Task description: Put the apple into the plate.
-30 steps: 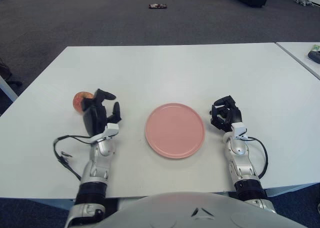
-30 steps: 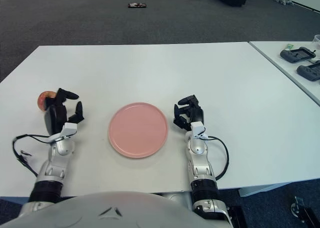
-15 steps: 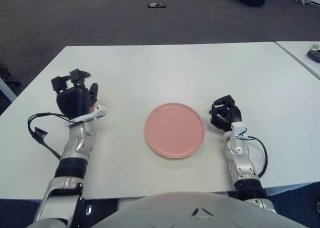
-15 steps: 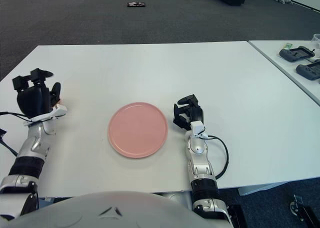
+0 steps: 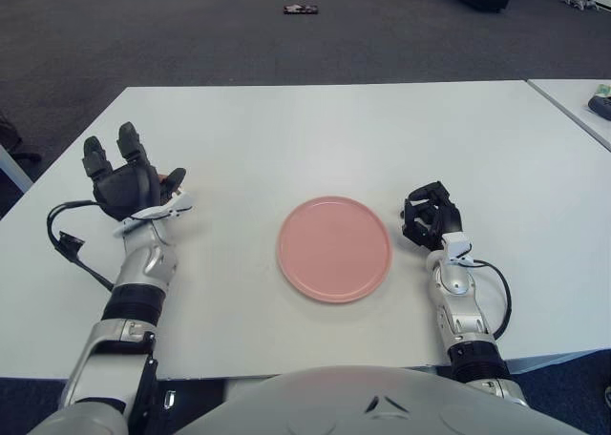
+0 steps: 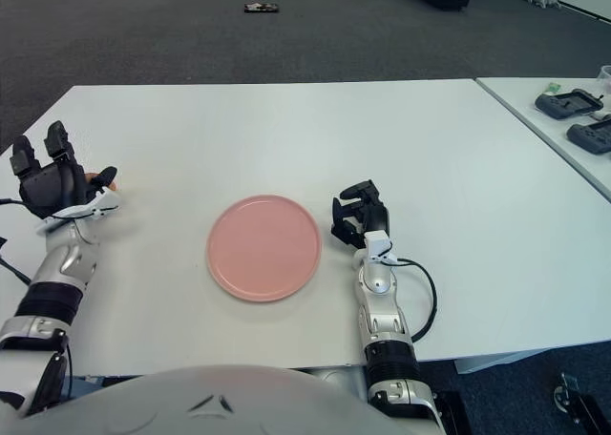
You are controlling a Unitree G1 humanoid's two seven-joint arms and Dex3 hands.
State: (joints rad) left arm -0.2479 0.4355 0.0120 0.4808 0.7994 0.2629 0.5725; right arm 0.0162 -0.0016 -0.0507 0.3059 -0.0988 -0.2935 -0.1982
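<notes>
I treat the mostly hidden round red apple (image 5: 168,177) as firm, smooth and roll-prone, so my spread-fingered left hand (image 5: 124,179) should wrap its widest girth, then carry it right to the round pink plate (image 5: 334,249).

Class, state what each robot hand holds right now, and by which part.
Nothing is held. The left hand is open in front of the mostly hidden apple; the right hand is empty beside the plate.

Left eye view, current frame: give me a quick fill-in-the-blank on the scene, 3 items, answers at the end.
1. The pink plate lies on the white table and holds ____.
2. The left hand covers most of the ____, a sliver of which shows beside its thumb.
3. The right hand shows on the plate's ____ side, fingers curled, holding nothing.

Missing words: nothing; apple; right
</notes>
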